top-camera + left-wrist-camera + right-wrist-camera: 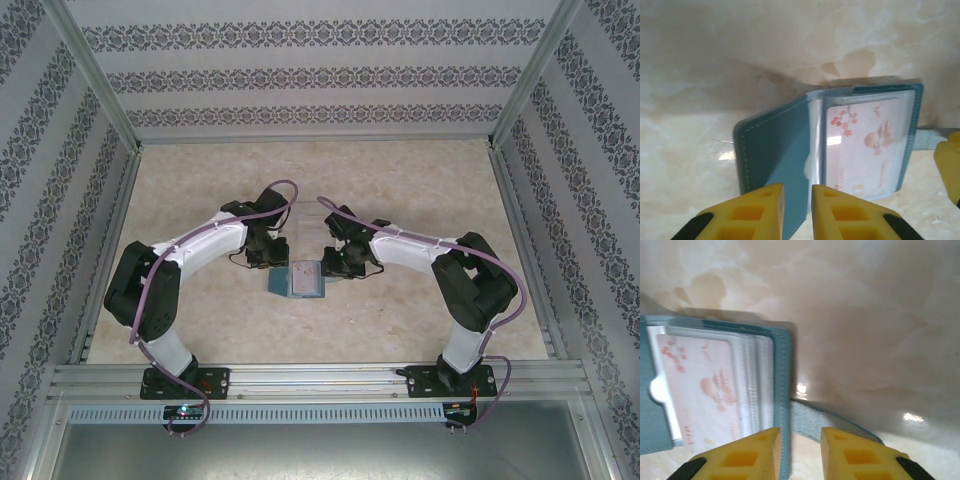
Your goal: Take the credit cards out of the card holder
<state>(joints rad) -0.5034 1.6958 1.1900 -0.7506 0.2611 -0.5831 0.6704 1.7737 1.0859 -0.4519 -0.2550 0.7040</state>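
Lying open mid-bench, the card holder [297, 282] sits between the two claws.
Patterned wallpaper walls [40, 180] enclose a glossy, beige marbled bench [420, 180]. The left claw [798, 192] has its fingers narrowly apart at the teal left cover; I cannot tell whether it grips. A pale credit card [865, 145] with reddish blossoms sits in a clear sleeve. The right claw [800, 436] shows a narrow gap at the holder's right edge, beside the strap [835, 422]; again I cannot tell whether it grips.
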